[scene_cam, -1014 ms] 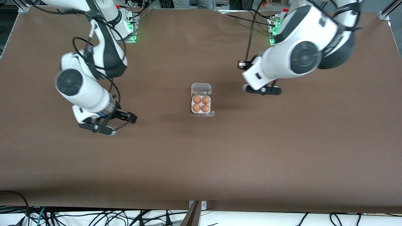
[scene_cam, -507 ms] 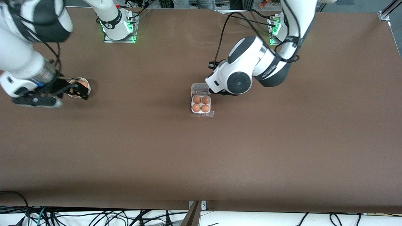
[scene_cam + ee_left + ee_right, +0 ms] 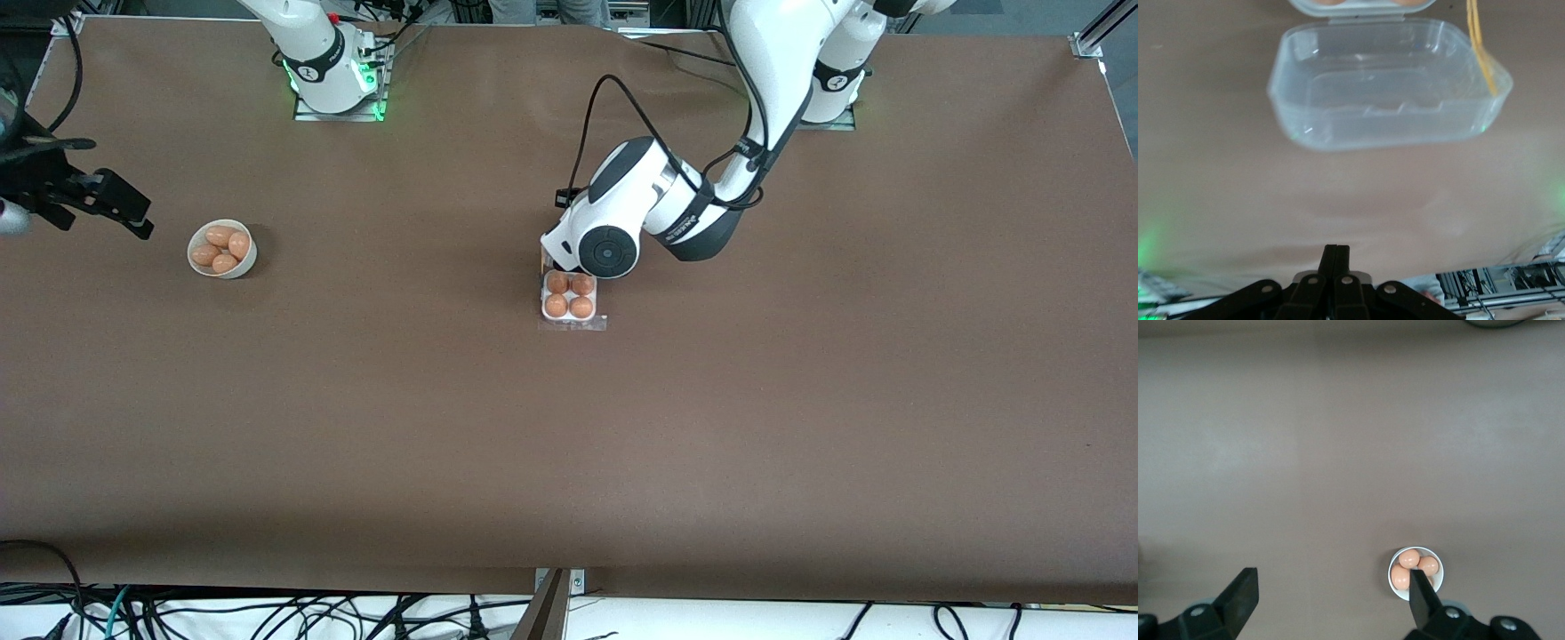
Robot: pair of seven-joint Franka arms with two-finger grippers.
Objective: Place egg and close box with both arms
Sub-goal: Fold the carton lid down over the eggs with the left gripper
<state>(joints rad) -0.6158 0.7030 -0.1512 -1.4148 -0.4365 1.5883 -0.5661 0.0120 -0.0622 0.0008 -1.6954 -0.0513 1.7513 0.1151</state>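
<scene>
Box (image 3: 570, 300) full, lid (image 3: 1386, 93) open; left pincer (image 3: 1335, 252) pressed together (right pincer (image 3: 1328, 593) spread).

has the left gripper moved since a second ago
Yes. The left gripper, shut, has come in from the left arm's end of the table to the box, which has stayed put; it now sits at the open clear lid.
</scene>
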